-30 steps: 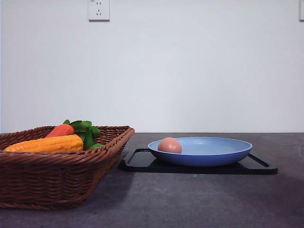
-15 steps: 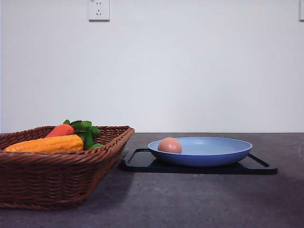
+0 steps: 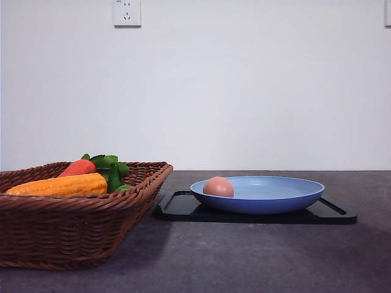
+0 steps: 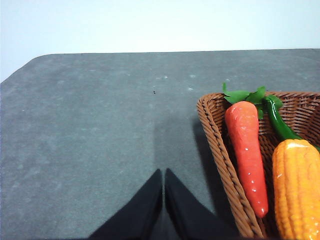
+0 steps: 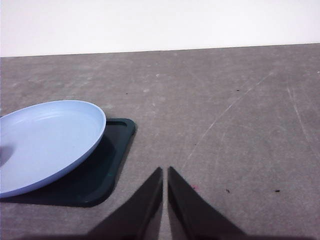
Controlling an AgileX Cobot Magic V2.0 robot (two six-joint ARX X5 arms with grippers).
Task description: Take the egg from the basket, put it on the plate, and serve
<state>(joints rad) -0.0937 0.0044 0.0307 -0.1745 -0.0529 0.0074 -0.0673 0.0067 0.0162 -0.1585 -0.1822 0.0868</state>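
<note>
Dark grey worktop (image 3: 256, 256) against a plain white wall; a wall socket (image 3: 126, 12) sits high on the wall.

Egg (image 3: 218, 187): brownish-pink, lying inside the plate (image 3: 287, 198), on the plate's left part and touching its floor near the rim. Plate: light blue, round, shallow, resting on a flat black tray (image 3: 183, 207) whose handles stick out on both sides. In the right wrist view the plate (image 5: 50, 140) overhangs a rounded corner of the tray (image 5: 107, 165).

Basket (image 3: 73, 232): brown wicker, flared sides, at the near left edge of the worktop, just beside the tray, a narrow gap between them. It holds a carrot (image 3: 78, 167) with green leaves, a corn cob (image 3: 61, 185) and a green pepper (image 4: 277, 122). In the left wrist view the carrot (image 4: 246, 150) lies along the basket wall (image 4: 220, 165), the corn cob (image 4: 297, 190) next to it.

Left gripper (image 4: 163, 186): jaws pressed together, holding nothing, over bare worktop beside the basket's outer wall.

Right gripper (image 5: 165, 182): jaws closed to a thin slit, holding nothing, over bare worktop near the tray corner, apart from it.
</note>
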